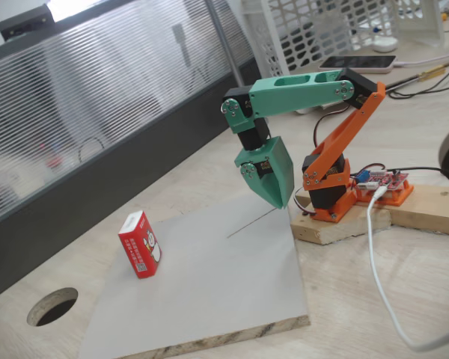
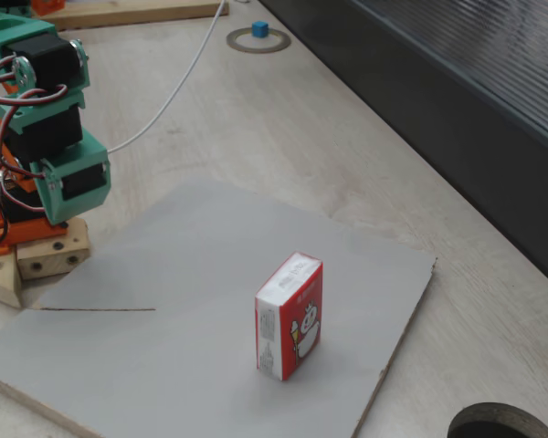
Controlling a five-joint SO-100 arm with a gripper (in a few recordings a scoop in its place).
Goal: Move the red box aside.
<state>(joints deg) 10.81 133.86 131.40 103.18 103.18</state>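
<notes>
**Red box untouched, gripper parked well away**

I have the red box [image 1: 140,244] standing upright on the grey board [image 1: 209,299], near the board's left edge in this fixed view, well apart from the gripper [image 1: 273,196]. From the board's far right corner, where the gripper hangs tip-down just above the surface, the box lies down-left across the open board. Nothing sits between them.

Box's long axis is vertical; it stands on a small end, so I judge it tips easily if pushed high. Better contact low on a broad face.

Fingers: they look pressed together, holding nothing, but the tip is small here, so I cannot tell for sure.

Box look: red carton, white cartoon figure on the broad face, white printed label on the narrow side [image 2: 272,336], white top flap. Edges crisp, no dents visible.

The green arm [image 1: 299,93] is folded back over its orange base [image 1: 325,187]; I judge the reach toward the box not yet begun.
</notes>
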